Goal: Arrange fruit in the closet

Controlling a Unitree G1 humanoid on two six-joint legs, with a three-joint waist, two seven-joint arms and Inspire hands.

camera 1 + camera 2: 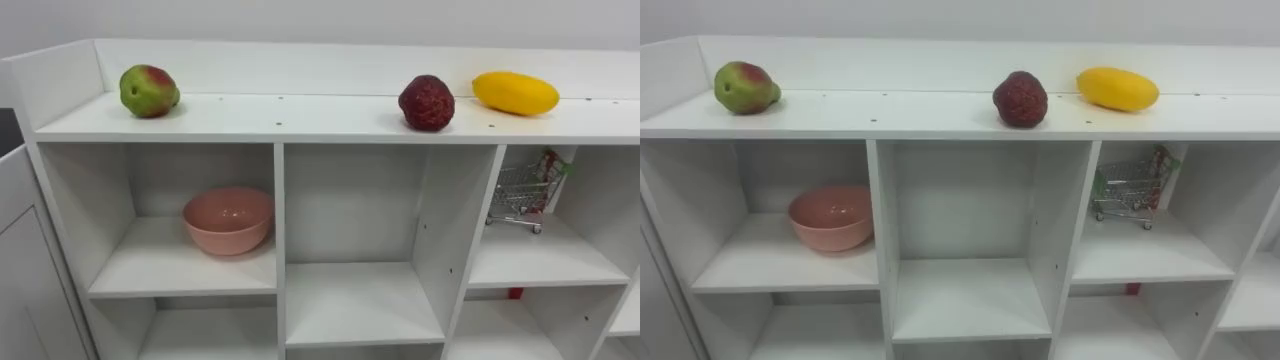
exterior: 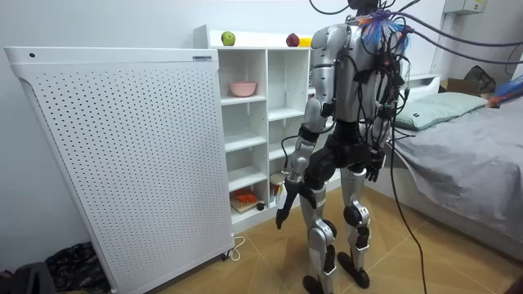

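The bowl and green fruit sit above the left hand, which hangs relaxed; the right hand is unreadable. The fruit is likely firm and smooth: cup its sides.

Red item mostly hidden under a shelf edge, packet in toy cart too small to identify, closet bottom cut off
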